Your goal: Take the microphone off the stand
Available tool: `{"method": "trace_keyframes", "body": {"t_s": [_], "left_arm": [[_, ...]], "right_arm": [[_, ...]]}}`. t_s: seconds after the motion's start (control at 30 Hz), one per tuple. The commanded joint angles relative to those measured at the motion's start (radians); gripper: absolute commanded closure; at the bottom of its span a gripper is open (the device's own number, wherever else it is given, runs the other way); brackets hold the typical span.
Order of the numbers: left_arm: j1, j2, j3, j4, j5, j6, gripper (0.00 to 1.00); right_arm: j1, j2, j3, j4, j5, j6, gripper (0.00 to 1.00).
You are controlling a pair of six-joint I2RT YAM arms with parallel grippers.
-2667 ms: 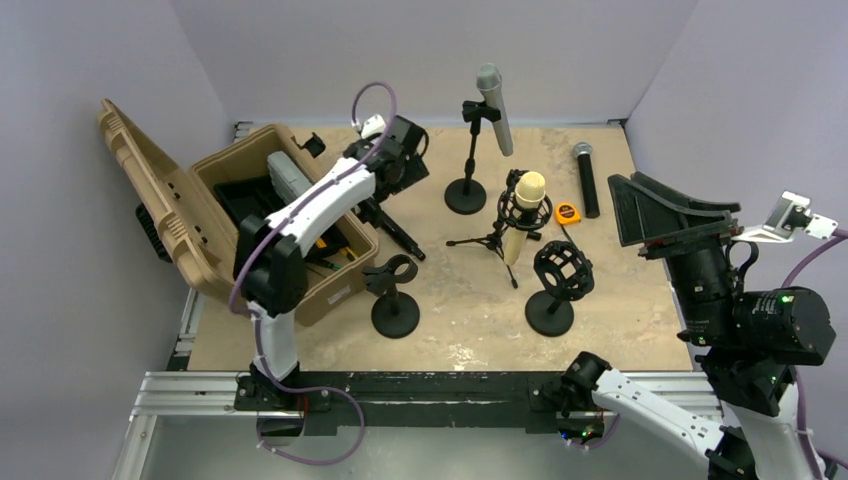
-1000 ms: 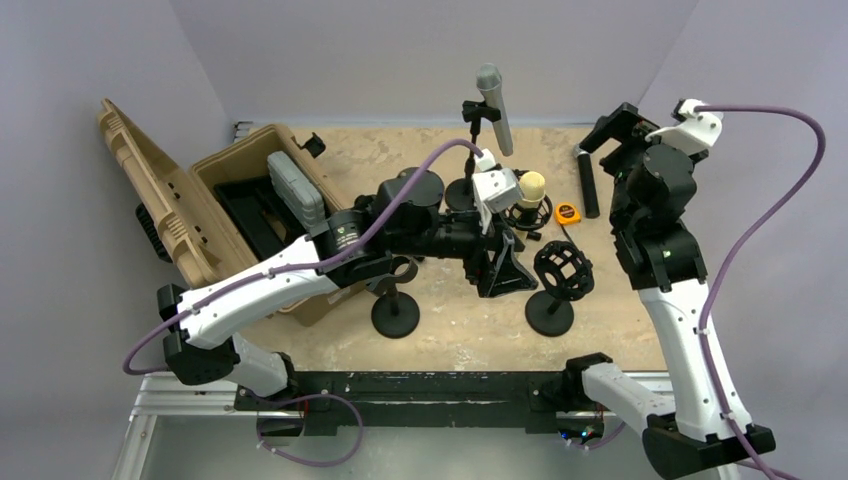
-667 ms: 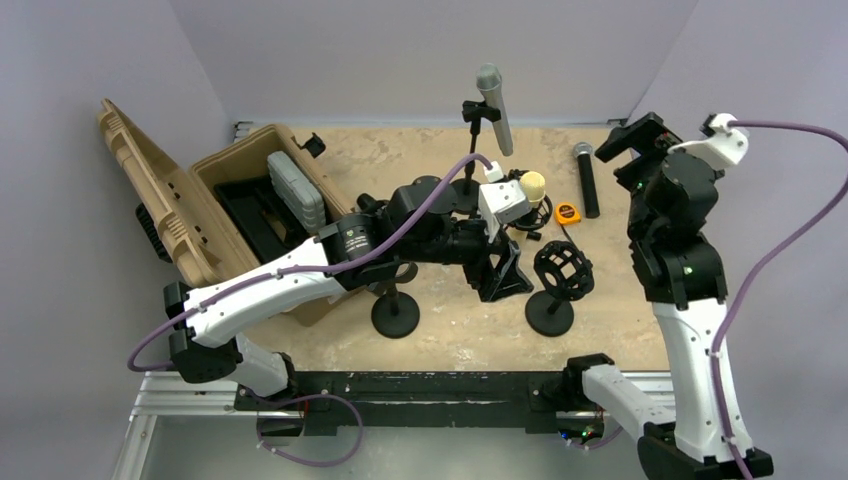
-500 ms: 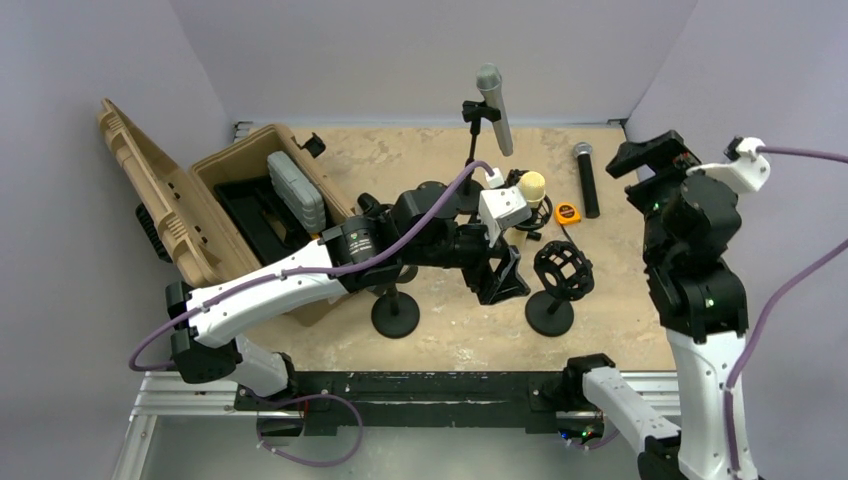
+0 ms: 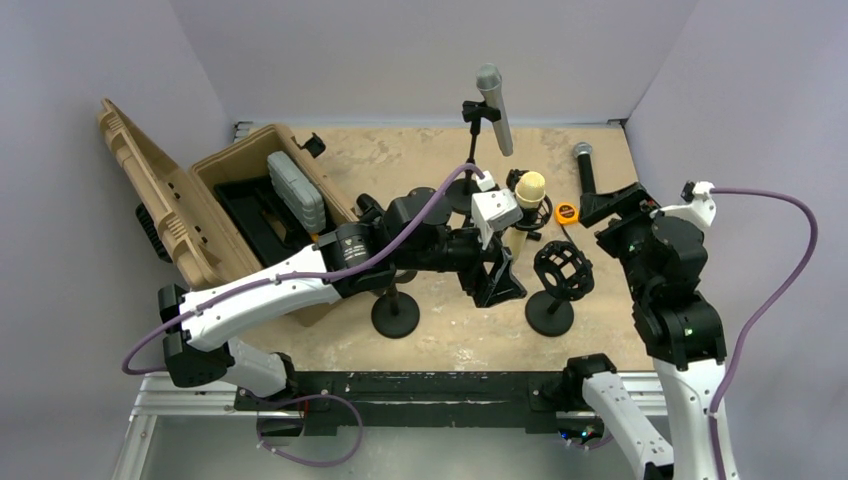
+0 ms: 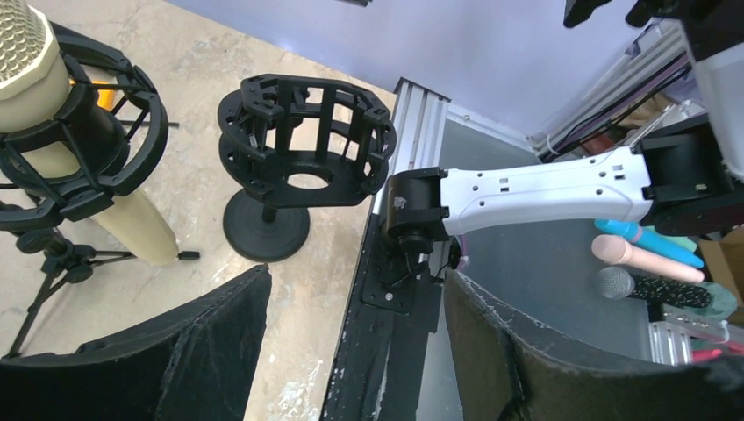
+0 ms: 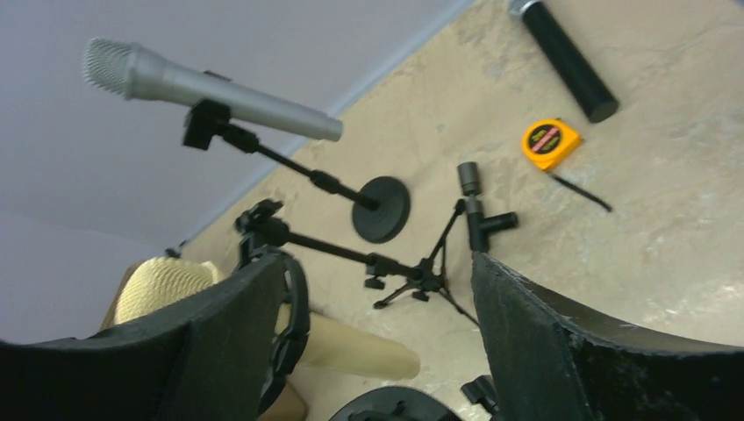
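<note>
A cream microphone [image 5: 527,190] with a gold mesh head sits in a black shock mount on a small tripod stand at mid-table. My left gripper [image 5: 497,280] is open and empty just in front of it; in the left wrist view the microphone [image 6: 39,88] is at the upper left, beyond the left finger [image 6: 132,368]. My right gripper [image 5: 612,205] is open and empty, to the right of the microphone; its view shows the cream body [image 7: 351,346] low between the fingers. A silver microphone [image 5: 495,108] is clipped on a round-base stand [image 7: 380,209] behind.
An empty shock-mount stand [image 5: 562,272] stands between the grippers, also in the left wrist view [image 6: 303,136]. A clip stand [image 5: 395,310] is front left. A black microphone [image 5: 584,165] and an orange tape measure [image 5: 567,212] lie at the back right. An open tan case [image 5: 230,215] sits at the left.
My right arm has come down to the right of the cream microphone. My left gripper has moved up and over from beside the tan case to the tripod, staying open.
</note>
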Motion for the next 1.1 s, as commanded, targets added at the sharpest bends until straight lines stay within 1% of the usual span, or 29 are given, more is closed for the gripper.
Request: {"method": "trace_keyframes", "body": {"t_s": [0.0, 0.07, 0.23, 0.3, 0.4, 0.5, 0.6, 0.8, 1.0, 1.07], "left_arm": [[-0.001, 0.015, 0.011, 0.066, 0.032, -0.039, 0.30], [-0.001, 0.026, 0.019, 0.068, 0.039, -0.046, 0.30], [-0.001, 0.072, 0.051, 0.065, 0.055, -0.068, 0.32], [-0.001, 0.084, 0.057, 0.067, 0.066, -0.080, 0.32], [-0.001, 0.095, 0.065, 0.064, 0.080, -0.088, 0.33], [-0.001, 0.092, 0.064, 0.062, 0.082, -0.091, 0.33], [-0.001, 0.091, 0.067, 0.058, 0.082, -0.093, 0.33], [-0.001, 0.097, 0.080, 0.048, 0.087, -0.094, 0.33], [-0.001, 0.099, 0.078, 0.044, 0.086, -0.094, 0.33], [-0.001, 0.102, 0.079, 0.046, 0.090, -0.096, 0.33]], "right_arm": [[-0.004, -0.056, -0.038, 0.096, -0.175, 0.055, 0.28], [-0.004, -0.080, -0.069, 0.099, -0.213, 0.090, 0.30], [-0.005, -0.142, -0.119, 0.128, -0.249, 0.154, 0.35], [-0.004, -0.182, -0.174, 0.187, -0.290, 0.181, 0.39], [-0.004, -0.248, -0.265, 0.293, -0.325, 0.205, 0.43], [-0.004, -0.277, -0.311, 0.382, -0.329, 0.204, 0.43], [-0.004, -0.271, -0.308, 0.435, -0.304, 0.191, 0.43], [-0.004, -0.218, -0.315, 0.467, -0.275, 0.172, 0.41], [-0.005, -0.238, -0.358, 0.453, -0.248, 0.175, 0.41], [-0.004, -0.239, -0.388, 0.472, -0.267, 0.182, 0.41]]}}
